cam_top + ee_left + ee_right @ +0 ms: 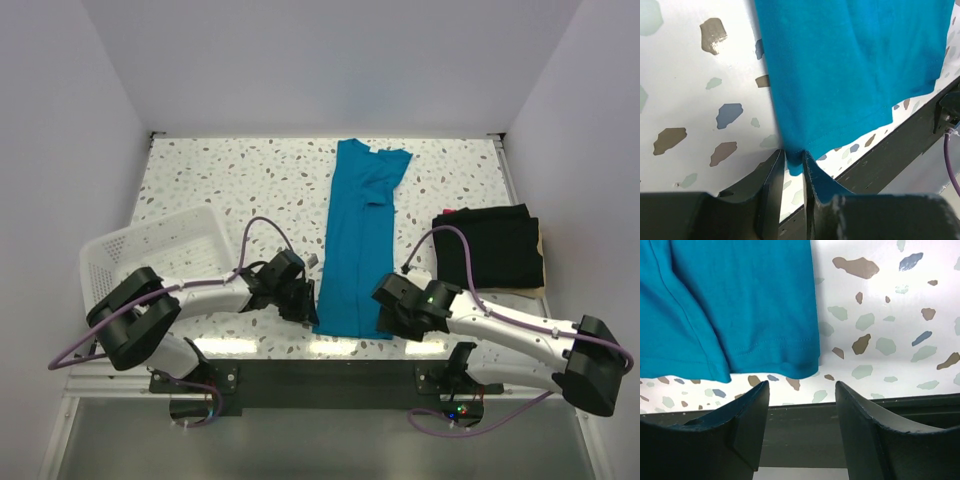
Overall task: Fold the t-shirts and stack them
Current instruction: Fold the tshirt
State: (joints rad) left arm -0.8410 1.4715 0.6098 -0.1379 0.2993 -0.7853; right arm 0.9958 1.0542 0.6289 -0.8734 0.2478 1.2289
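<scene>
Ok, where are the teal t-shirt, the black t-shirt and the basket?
teal t-shirt [355, 240]: top view, middle of the folded body.
black t-shirt [495, 245]: top view, centre of the folded cloth.
white mesh basket [170, 238]: top view, bare mesh floor.

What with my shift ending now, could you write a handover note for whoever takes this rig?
Left gripper: shut on the near-left hem corner of the teal t-shirt.
Right gripper: open, just short of the near-right hem corner, holding nothing.
Teal t-shirt: a long narrow strip down the middle of the table.
Black t-shirt: folded, lying to the right.
Done: black folded; teal folded lengthwise.
Left: probably grip the right corner, fold the teal crosswise, then stack it with the black.
</scene>
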